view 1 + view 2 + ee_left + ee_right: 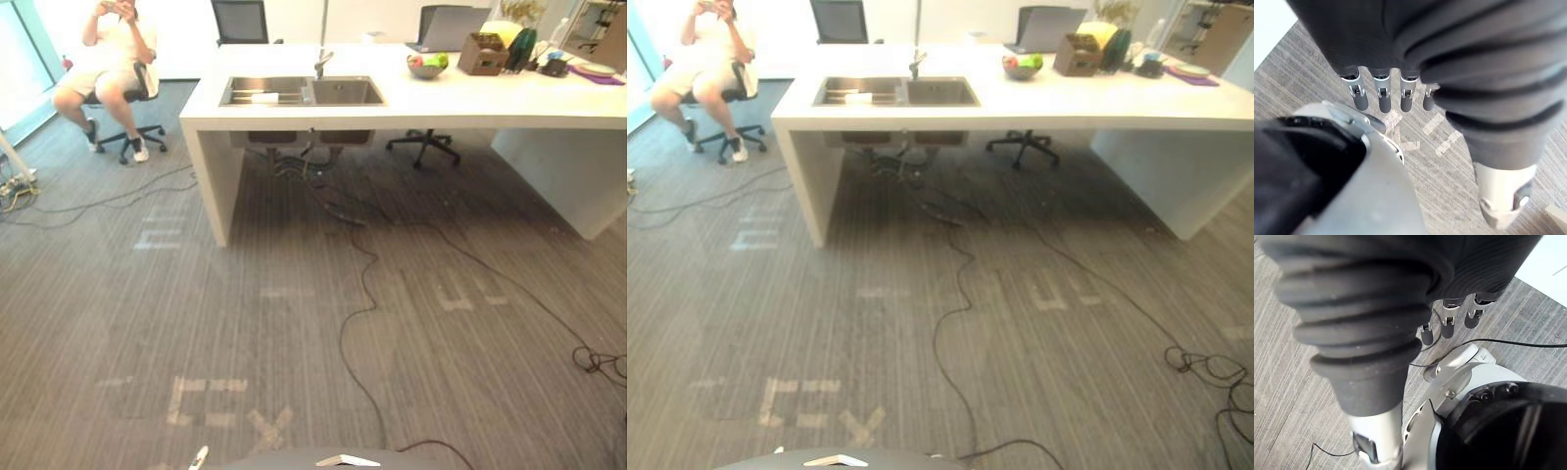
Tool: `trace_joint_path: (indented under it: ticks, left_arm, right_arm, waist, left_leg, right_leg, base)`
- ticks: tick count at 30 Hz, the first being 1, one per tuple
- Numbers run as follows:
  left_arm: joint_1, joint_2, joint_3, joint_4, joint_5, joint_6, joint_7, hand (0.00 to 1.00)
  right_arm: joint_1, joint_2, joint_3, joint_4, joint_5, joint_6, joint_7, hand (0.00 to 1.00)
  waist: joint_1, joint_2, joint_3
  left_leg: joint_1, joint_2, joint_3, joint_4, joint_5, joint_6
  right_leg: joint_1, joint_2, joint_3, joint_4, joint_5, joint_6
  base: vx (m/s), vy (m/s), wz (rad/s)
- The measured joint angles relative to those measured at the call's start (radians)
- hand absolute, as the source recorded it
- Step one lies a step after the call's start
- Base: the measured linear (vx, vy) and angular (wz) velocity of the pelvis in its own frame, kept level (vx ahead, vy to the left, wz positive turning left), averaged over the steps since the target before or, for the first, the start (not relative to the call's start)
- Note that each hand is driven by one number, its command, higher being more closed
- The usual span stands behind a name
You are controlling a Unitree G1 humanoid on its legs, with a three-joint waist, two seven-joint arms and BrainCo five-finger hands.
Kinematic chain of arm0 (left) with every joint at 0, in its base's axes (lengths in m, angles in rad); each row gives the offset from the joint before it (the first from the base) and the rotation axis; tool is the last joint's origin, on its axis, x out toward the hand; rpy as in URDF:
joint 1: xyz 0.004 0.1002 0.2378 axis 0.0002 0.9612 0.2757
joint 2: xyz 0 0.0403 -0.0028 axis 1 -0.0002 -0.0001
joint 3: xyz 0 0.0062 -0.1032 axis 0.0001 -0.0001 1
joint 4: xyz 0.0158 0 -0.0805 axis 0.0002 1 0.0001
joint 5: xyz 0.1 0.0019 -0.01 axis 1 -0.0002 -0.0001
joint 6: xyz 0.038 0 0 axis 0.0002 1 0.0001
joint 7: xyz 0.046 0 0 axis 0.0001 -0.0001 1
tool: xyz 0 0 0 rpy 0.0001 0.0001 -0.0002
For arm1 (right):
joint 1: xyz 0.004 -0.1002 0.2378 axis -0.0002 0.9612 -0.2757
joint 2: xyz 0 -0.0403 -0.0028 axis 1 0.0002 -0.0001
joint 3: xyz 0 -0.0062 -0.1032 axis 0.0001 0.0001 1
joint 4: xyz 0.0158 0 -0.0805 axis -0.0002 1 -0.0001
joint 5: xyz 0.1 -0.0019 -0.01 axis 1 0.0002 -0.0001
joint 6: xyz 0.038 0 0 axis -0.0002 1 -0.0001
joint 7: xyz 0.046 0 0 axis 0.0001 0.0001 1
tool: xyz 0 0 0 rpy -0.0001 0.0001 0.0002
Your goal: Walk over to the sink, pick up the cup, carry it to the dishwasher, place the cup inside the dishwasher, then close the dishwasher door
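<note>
A double steel sink (pixel 302 91) with a tap (pixel 321 64) is set into a long white counter (pixel 509 98) some way ahead of me across the carpet. A small pale object (pixel 265 97) lies in the sink's left basin; I cannot tell whether it is the cup. My left hand (pixel 1381 95) hangs at my side over the carpet with its fingers straight and nothing in it. My right hand (pixel 1447 325) hangs the same way, fingers relaxed and empty.
A person sits on an office chair (pixel 122 93) at the far left. On the counter stand a fruit bowl (pixel 427 66), a brown box (pixel 482 54) and a laptop (pixel 453 27). Black cables (pixel 358 294) trail over the carpet from under the sink. Another chair (pixel 423 142) stands behind the counter.
</note>
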Motion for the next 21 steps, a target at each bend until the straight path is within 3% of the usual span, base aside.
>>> trace_joint_path:
  ticks: [5, 11, 15, 18, 21]
  left_arm:
    - [-0.002, 0.0, -0.034, 0.037, -0.087, -0.028, -0.006, 0.0]
    - [-0.002, 0.007, -0.069, 0.036, -0.132, -0.067, -0.012, 0.0]
    - [-0.002, 0.002, -0.073, 0.017, -0.228, -0.079, 0.056, 0.0]
    - [-0.005, 0.003, -0.07, -0.004, -0.161, -0.091, 0.114, 0.0]
    - [-0.02, 0.006, -0.066, -0.009, -0.056, -0.089, 0.128, 0.0]
  right_arm:
    - [-0.012, 0.011, -0.022, 0.0, 0.08, -0.037, -0.003, 0.0]
    - [-0.017, 0.034, -0.021, -0.002, 0.084, -0.164, 0.0, 0.0]
    - [-0.053, 0.051, 0.007, -0.026, 0.077, -0.22, 0.001, 0.0]
    - [-0.065, 0.058, 0.013, -0.042, 0.046, -0.238, 0.001, 0.0]
    - [-0.078, 0.06, 0.012, -0.039, 0.028, -0.231, 0.002, 0.0]
  waist:
    - [0.006, 0.001, 0.006]
    - [0.013, -0.003, 0.023]
    - [0.015, -0.016, 0.031]
    - [0.019, -0.021, 0.033]
    - [0.019, -0.024, 0.036]
  left_leg:
    - [0.046, -0.003, 0.009, -0.038, 0.013, 0.004]
    - [0.055, -0.003, 0.008, -0.04, 0.012, 0.0]
    - [0.052, -0.006, -0.007, -0.041, 0.018, 0.002]
    - [0.045, -0.009, -0.029, -0.058, 0.031, 0.003]
    - [0.042, -0.009, -0.035, -0.058, 0.034, 0.004]
  right_leg:
    - [0.043, 0.01, -0.004, -0.056, 0.016, 0.006]
    - [0.046, 0.01, -0.029, -0.057, 0.016, 0.007]
    - [0.046, 0.007, -0.041, -0.058, 0.016, 0.007]
    - [0.042, 0.005, -0.059, -0.058, 0.016, 0.007]
    - [0.041, 0.005, -0.059, -0.058, 0.013, 0.011]
  base:
    - [0.05, 0.004, -0.05]
    - [0.0, 0.0, 0.01]
    - [-0.05, -0.001, 0.07]
    - [-0.06, 0.006, 0.25]
    - [-0.05, 0.008, 0.05]
